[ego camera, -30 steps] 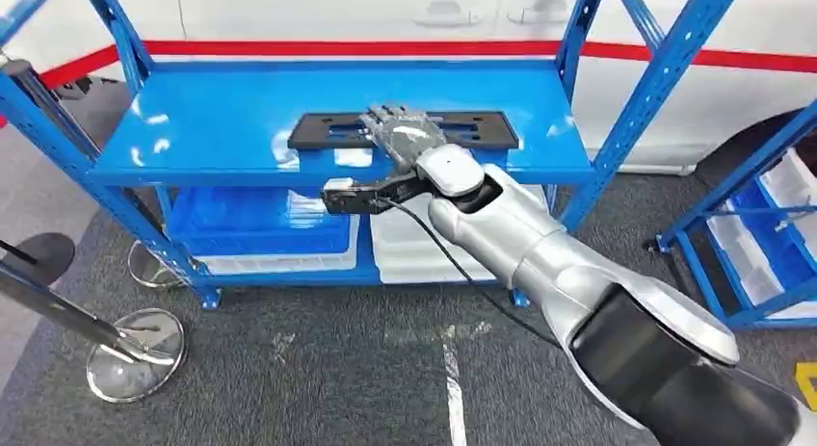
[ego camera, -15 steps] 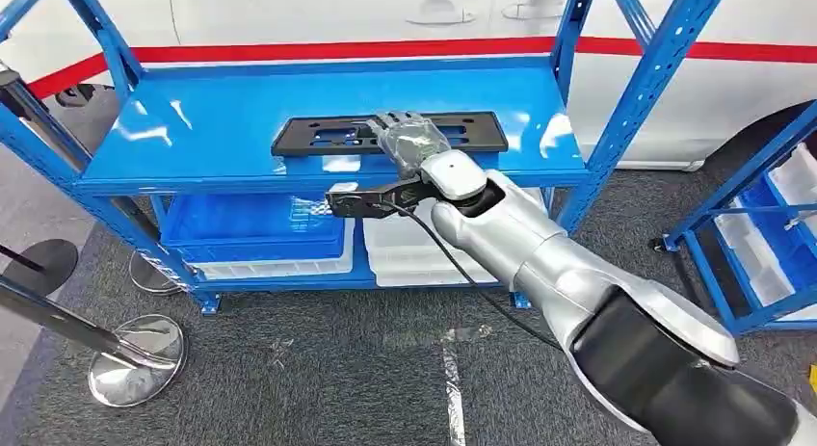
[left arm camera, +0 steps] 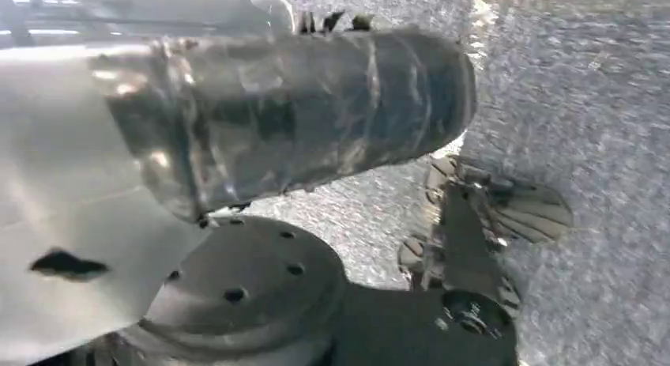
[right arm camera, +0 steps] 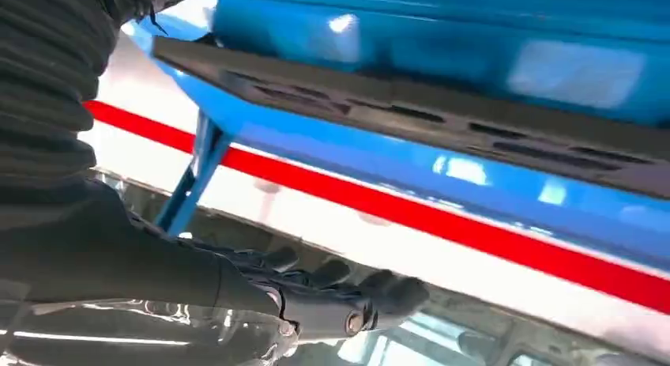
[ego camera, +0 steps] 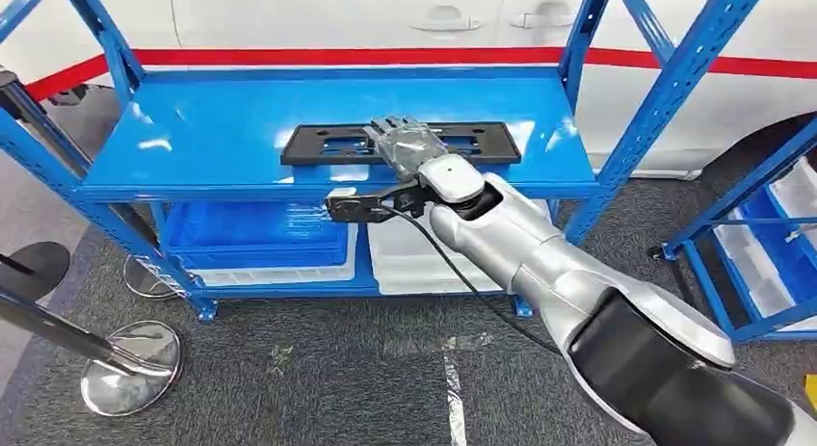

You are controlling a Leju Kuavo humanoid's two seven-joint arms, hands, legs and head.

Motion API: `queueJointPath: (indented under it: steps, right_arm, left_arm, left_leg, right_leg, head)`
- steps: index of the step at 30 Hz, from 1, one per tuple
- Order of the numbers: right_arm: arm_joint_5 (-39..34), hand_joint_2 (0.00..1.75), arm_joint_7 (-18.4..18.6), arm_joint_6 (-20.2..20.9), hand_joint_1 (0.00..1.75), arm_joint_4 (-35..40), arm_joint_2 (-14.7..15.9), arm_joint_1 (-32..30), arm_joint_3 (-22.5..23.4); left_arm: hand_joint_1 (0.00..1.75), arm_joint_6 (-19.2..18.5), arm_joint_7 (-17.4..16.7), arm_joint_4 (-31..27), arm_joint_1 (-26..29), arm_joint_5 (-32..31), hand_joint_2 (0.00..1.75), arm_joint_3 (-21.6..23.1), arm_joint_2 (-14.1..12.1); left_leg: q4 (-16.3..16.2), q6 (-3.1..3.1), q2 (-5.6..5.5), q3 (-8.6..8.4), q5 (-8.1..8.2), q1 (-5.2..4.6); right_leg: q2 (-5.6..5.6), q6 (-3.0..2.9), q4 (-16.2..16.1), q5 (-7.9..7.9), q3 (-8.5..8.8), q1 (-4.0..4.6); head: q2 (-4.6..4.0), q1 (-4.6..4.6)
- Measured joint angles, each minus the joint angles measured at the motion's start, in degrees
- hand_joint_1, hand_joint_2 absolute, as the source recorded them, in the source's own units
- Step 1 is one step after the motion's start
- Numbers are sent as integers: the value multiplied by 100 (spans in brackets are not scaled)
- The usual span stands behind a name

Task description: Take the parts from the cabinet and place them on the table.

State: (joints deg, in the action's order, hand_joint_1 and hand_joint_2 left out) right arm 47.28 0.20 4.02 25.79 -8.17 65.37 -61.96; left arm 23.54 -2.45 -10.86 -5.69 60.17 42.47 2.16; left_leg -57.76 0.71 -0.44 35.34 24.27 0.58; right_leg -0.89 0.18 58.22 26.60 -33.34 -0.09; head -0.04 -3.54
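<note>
— What's different from a second ago?

— Very little in the scene itself. The whole picture has slid a bit, so the camera moved, not the things. Relative to the black slotted plate (ego camera: 400, 143), the right hand (ego camera: 405, 143) sits where it did: on top of the plate, about midway along it, fingers stretched toward the back of the shelf.

— And where does the plate lie?

— Flat on the top shelf (ego camera: 212, 128) of the blue rack, lengthways, nearer the front edge than the back, toward the right half.

— Has the hand got hold of it?

— I can't tell. From the head view the fingers look laid flat over the plate, not wrapped round an edge. In the right wrist view the plate (right arm camera: 442, 125) is seen edge-on with dark fingers (right arm camera: 348, 291) apart from it, and no grasp is plain.

— The left hand?

— The left wrist view shows the hand (left arm camera: 316, 113) blurred over grey carpet; whether it is open or closed I can't tell.

— So what does that mean for the task?

— I'd judge the pick is unfinished: the plate rests on the shelf, not lifted, and nothing has gone to the bench.
</note>
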Motion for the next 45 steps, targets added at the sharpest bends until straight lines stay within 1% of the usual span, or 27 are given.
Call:
queueJointPath:
  steps: [2,4,5,6,7,9,10,11,14,16,17,19,20,21,22,24,25,26,29,31,32,34,36,38,40,42,45]
  right_arm:
    - [-2,175,2,0,0,-2,0,25,0]
    - [-2,175,2,2,0,-11,0,6,0]
    - [-2,175,2,4,0,-22,0,-17,0]
    - [-2,175,2,9,0,-35,2,-38,-2]
    - [-4,175,2,13,0,-44,2,-45,-2]
    - [-50,175,2,48,0,-50,2,-34,-2]
    - [-85,175,2,65,0,-52,2,-33,-2]
    - [-118,175,2,100,0,-52,2,-23,0]
    - [-151,175,2,105,0,-63,13,-43,0]
    - [-153,175,2,96,0,-61,20,-42,2]
    - [-153,175,2,96,0,-63,20,-38,2]
    - [-168,175,2,98,0,-68,20,-63,2]
    - [-170,175,2,98,0,-79,24,-88,2]
    - [-186,175,0,98,0,-85,28,-115,2]
    - [-192,175,2,98,0,-92,28,-133,2]
    - [-210,175,2,96,0,-94,31,-131,2]
    - [-216,175,2,98,0,-96,35,-129,2]
    - [-225,175,2,96,0,-100,39,-123,2]
    - [-234,175,2,96,0,-109,48,-138,2]
    - [-243,175,2,89,0,-111,57,-135,7]
    - [-247,175,2,89,0,-111,63,-128,9]
    - [-251,175,0,89,0,-122,92,-164,9]
    - [-254,175,0,89,0,-136,105,-225,9]
    - [-269,175,2,89,0,-151,129,-270,9]
    - [-271,175,0,87,0,-153,140,-270,9]
    - [-278,175,0,87,0,-162,151,-281,9]
    - [-291,175,-18,83,0,-171,164,-349,9]
  left_arm:
    - [0,0,0,0,9,0,0,0,4]
    - [0,7,0,0,-21,0,0,0,-2]
    - [0,9,0,0,-28,0,0,0,-7]
    - [0,9,0,0,-28,0,0,0,-7]
    - [0,9,0,0,-22,0,0,0,-7]
    - [0,11,-2,0,0,0,0,0,-2]
    - [0,9,-2,0,5,0,0,0,13]
    - [0,9,-2,0,-11,0,0,0,24]
    - [0,13,-11,0,-15,2,0,0,26]
    - [0,28,-20,0,-8,4,0,0,13]
    - [0,28,-20,0,-10,4,0,0,15]
    - [0,31,-31,0,-11,4,0,0,17]
    - [0,31,-33,0,-10,7,0,0,17]
    - [0,35,-35,0,-7,7,0,0,17]
    - [0,37,-35,0,-5,7,0,0,17]
    - [0,52,-35,0,5,9,0,0,13]
    - [0,63,-33,0,6,11,0,0,11]
    - [0,68,-29,0,-7,15,0,0,13]
    - [0,83,-15,0,-25,15,0,0,13]
    - [0,94,-9,0,-2,15,0,0,17]
    - [0,96,-7,0,-5,15,0,0,24]
    - [0,116,0,0,-14,15,0,-2,24]
    - [0,125,2,0,-23,15,0,-2,20]
    - [0,131,0,0,-1,15,0,-2,20]
    - [0,133,-9,0,11,13,0,-2,28]
    - [0,146,-9,0,-14,9,0,-2,33]
    - [0,164,-9,0,-22,9,0,-2,33]
  left_leg:
    - [34,68,4,-78,37,7]
    - [32,111,5,-109,62,-3]
    - [31,123,3,-119,81,-11]
    - [30,126,-4,-147,104,-19]
    - [30,124,-7,-174,123,-23]
    - [28,109,-14,-285,198,-40]
    - [28,97,-13,-305,230,-37]
    - [-18,56,-24,-290,272,-97]
    - [34,-22,-12,-310,281,-48]
    - [-103,-99,2,-282,396,-55]
    - [-320,-123,6,-174,511,-51]
    - [-1324,-192,9,393,883,0]
    - [-1683,-215,10,633,951,9]
    - [-1759,-230,11,743,852,15]
    - [-1545,-238,13,691,630,21]
    - [-554,-217,15,290,2,25]
    - [-70,-188,24,113,-178,22]
    - [-4,-164,16,3,-66,-32]
    - [30,-50,5,21,-18,-49]
    - [116,22,18,-76,-36,13]
    - [121,74,19,-101,-11,9]
    - [107,128,21,-126,28,6]
    - [86,132,16,-146,68,5]
    - [51,109,-1,-229,157,6]
    - [4,78,-3,-332,263,7]
    - [-50,3,-8,-333,351,-22]
    - [11,-61,-8,-352,352,-6]
  right_leg:
    - [36,30,569,263,-262,-18]
    - [37,36,1479,536,-813,-24]
    - [37,31,1742,553,-1010,-24]
    - [37,16,1750,422,-1097,-20]
    - [37,-3,1586,254,-1060,-15]
    - [36,-102,521,-403,-625,27]
    - [36,-164,145,-493,-485,62]
    - [41,-164,-10,-408,-338,57]
    - [23,-174,-1,-385,-354,83]
    - [27,-207,-85,-390,-258,1]
    - [32,-229,-91,-376,-240,-13]
    - [31,-252,-89,-337,-213,-12]
    - [31,-251,-85,-317,-200,-12]
    - [29,-247,-81,-293,-173,-12]
    - [25,-243,-79,-265,-137,-13]
    - [9,-223,-67,-202,-47,-17]
    - [8,-199,-69,-172,-20,-17]
    - [1,-171,-65,-157,-31,17]
    - [7,-95,-76,-140,-41,6]
    - [25,-15,27,-54,-68,3]
    - [37,-5,286,84,-180,8]
    - [38,17,1292,468,-734,-7]
    - [41,27,1896,601,-1139,-11]
    - [48,17,1508,196,-1053,-26]
    - [54,-8,479,-413,-597,-39]
    - [48,-22,85,-331,-371,-4]
    - [21,-94,115,-301,-384,28]
  head:
    - [0,28]
    - [0,35]
    - [0,33]
    - [0,33]
    - [0,33]
    - [0,37]
    - [0,33]
    - [0,22]
    - [0,33]
    - [0,22]
    - [0,-11]
    - [0,-15]
    - [0,-13]
    - [0,-18]
    - [0,-13]
    - [0,-15]
    - [0,-13]
    - [0,-15]
    - [0,-9]
    - [0,-2]
    - [0,15]
    - [0,22]
    - [0,24]
    - [0,26]
    - [0,24]
    - [0,28]
    - [0,6]
